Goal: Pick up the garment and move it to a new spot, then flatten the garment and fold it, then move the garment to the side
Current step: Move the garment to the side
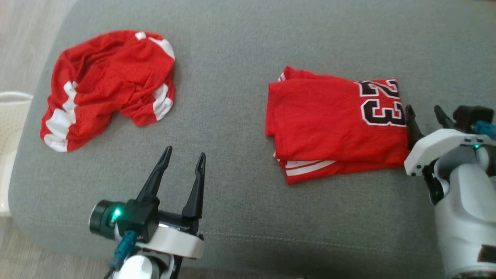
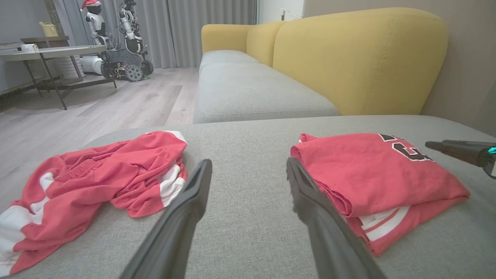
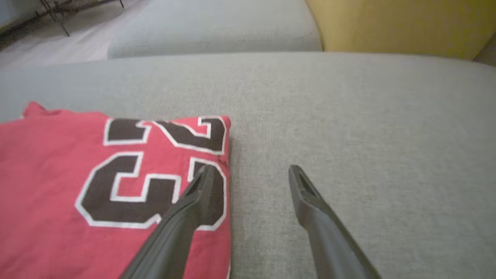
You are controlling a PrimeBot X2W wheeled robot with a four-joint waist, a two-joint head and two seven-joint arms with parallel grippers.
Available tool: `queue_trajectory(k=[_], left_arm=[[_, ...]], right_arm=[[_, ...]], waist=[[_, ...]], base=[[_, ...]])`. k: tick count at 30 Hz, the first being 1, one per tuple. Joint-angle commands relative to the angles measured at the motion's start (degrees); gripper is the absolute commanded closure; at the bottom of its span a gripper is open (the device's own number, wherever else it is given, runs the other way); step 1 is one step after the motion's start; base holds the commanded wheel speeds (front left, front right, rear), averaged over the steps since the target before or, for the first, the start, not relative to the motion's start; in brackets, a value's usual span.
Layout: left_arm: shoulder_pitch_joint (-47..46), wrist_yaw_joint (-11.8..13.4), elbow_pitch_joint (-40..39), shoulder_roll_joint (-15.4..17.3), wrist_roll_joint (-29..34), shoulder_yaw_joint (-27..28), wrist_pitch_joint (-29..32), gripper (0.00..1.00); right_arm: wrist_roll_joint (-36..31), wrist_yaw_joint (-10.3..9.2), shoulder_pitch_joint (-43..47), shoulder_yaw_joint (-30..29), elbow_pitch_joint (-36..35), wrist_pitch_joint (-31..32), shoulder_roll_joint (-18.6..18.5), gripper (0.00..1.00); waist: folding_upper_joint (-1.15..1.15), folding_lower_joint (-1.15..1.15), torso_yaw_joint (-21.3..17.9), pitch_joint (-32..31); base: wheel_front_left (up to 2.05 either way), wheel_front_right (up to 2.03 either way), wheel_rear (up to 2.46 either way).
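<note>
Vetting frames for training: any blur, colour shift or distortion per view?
Head view: even light, slightly soft, folded jersey saturated red. Left wrist view: wide-angle stretch, near fingers blurred, crumpled garment washed pinkish. Right wrist view: fingers soft, far floor blurred, number legible.

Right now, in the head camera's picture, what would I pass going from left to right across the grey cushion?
First the crumpled red garment → left gripper → folded red jersey → right gripper.
</note>
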Motion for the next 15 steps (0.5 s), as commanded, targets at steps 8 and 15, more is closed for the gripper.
queue_trajectory(k=[8, 15], left_arm=[[-3.5, 0.5, -1.5, -0.2, -0.7, 1.3, -0.7, 0.00], [-4.4, 0.7, -2.0, -0.2, -1.0, 1.4, -0.7, 0.00]], right_arm=[[2.6, 0.20, -3.8, 5.0, 5.7, 4.7, 0.8, 0.05], [8.1, 0.20, -5.6, 10.4, 8.3, 7.0, 0.6, 1.00]], waist=[[0.00, -0.01, 0.7, 2.4], [0.00, -0.01, 0.1, 3.8]], base=[[0.00, 0.00, 0.00], [0.00, 0.00, 0.00]])
